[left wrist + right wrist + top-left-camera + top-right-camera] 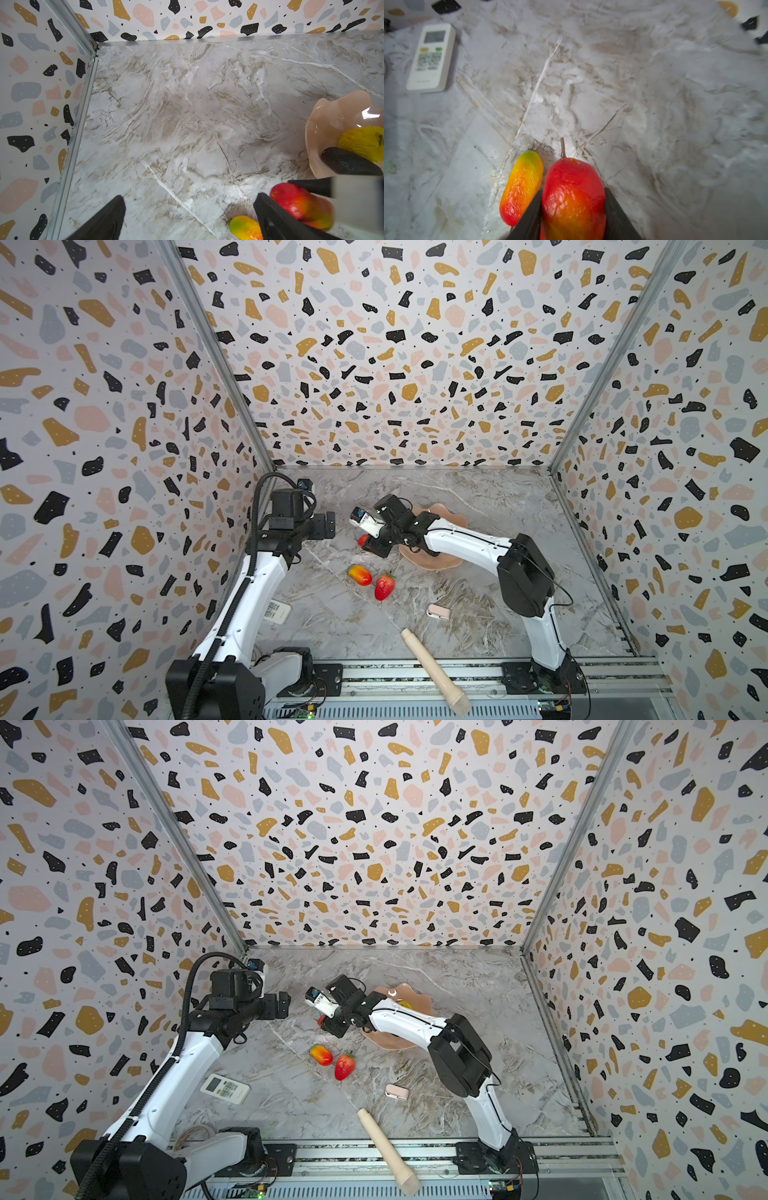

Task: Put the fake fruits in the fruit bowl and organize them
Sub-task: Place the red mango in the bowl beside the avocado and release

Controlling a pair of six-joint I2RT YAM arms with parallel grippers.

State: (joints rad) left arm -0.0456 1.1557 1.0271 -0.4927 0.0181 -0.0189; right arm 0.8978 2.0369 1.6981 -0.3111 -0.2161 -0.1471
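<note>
Left of the fruit bowl (440,562) in both top views, the right arm's fingers (376,548) are clenched on a red-orange fruit (363,539) just beside the rim, while a second red-orange fruit (360,575) and the strawberry (384,587) lie just beside each other on the worktop (478,510). From the left wrist, the left arm's fingers (108,218) stand released with only worktop between them, and the bowl holds the yellow fruit (361,143) and black fruit (349,162). From the right wrist, both fingers press the held fruit's sides, with a white remote (431,58) well apart.
</note>
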